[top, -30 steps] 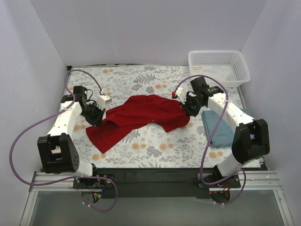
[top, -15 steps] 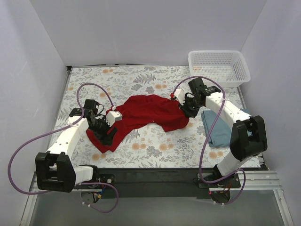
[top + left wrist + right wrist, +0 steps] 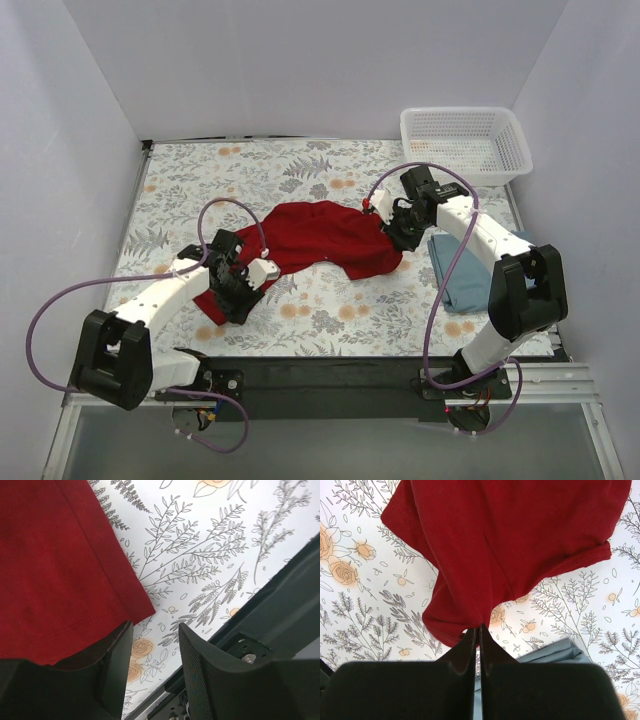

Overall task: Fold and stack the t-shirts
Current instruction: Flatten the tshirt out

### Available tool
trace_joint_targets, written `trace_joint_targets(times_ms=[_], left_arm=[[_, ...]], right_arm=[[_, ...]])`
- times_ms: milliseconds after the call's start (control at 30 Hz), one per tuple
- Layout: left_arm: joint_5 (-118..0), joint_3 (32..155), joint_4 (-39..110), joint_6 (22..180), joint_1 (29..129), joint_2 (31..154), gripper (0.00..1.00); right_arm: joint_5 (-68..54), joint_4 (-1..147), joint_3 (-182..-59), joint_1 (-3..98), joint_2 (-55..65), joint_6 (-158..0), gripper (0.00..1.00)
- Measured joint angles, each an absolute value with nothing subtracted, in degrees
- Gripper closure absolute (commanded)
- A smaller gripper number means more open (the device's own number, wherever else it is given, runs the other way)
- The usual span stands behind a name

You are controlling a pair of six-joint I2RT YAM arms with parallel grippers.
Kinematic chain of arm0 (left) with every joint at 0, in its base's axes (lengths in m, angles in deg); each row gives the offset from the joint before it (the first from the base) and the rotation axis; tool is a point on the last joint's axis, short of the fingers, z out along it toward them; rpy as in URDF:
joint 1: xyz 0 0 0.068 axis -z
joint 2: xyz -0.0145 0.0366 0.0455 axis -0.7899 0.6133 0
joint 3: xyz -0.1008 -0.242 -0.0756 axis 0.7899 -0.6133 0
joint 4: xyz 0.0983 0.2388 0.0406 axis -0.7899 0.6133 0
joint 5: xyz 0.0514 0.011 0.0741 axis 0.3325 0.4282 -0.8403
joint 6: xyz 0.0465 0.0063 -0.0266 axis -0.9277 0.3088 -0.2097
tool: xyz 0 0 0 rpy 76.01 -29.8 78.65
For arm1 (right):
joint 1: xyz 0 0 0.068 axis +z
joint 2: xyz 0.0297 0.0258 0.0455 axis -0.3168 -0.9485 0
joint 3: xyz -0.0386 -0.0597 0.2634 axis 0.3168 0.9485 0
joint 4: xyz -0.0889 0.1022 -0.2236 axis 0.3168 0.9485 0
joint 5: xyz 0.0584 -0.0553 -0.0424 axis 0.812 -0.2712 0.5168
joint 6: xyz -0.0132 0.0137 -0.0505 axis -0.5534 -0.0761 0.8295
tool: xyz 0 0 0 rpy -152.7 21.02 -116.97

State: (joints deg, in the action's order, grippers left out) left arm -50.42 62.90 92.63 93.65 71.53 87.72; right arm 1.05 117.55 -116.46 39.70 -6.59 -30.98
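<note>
A bright red t-shirt (image 3: 310, 235) lies spread and rumpled across the middle of the floral table. My right gripper (image 3: 398, 228) is shut on the red t-shirt's (image 3: 510, 540) right edge, and the cloth bunches into the closed tips of my right gripper (image 3: 480, 627). My left gripper (image 3: 238, 300) is low over the shirt's near left corner. In the left wrist view my left gripper (image 3: 155, 630) is open with only the floral cloth between its fingers, and the red t-shirt's (image 3: 60, 570) hem lies just beside the left finger. A blue-grey t-shirt (image 3: 462, 275) lies folded at the right, partly under my right arm.
A white lattice basket (image 3: 465, 145) stands at the far right corner. The table's black front rail (image 3: 280, 595) runs close beside my left gripper. Purple cables loop from both arms. White walls close in the table on three sides.
My left arm has swung from the shirt's far left end to its near left corner, and its jaws have opened and let the cloth go. My right gripper has stayed put, still shut.
</note>
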Motion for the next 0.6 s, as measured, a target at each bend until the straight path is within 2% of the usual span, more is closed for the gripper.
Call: trace_joint_targets(times_ms=[300, 500, 533, 600], left_arm=[[-56.5, 61.0, 85.1, 97.2, 74.3, 93.5, 0.66], [-61.4, 60.1, 82.5, 98.4, 76.8, 93.4, 0.89], [-62.4, 59.7, 82.0, 98.6, 77.3, 93.0, 0.98], [-63.9, 59.1, 81.2, 98.8, 77.8, 91.9, 1.00]], right_arm=[[1.1, 117.7, -116.5, 39.7, -6.6, -31.2, 0.99], [1.2, 118.0, -116.5, 39.7, -6.6, -31.4, 0.99], [1.3, 118.1, -116.5, 39.7, -6.6, -31.4, 0.99], [1.3, 118.5, -116.5, 39.7, -6.6, -31.4, 0.99]])
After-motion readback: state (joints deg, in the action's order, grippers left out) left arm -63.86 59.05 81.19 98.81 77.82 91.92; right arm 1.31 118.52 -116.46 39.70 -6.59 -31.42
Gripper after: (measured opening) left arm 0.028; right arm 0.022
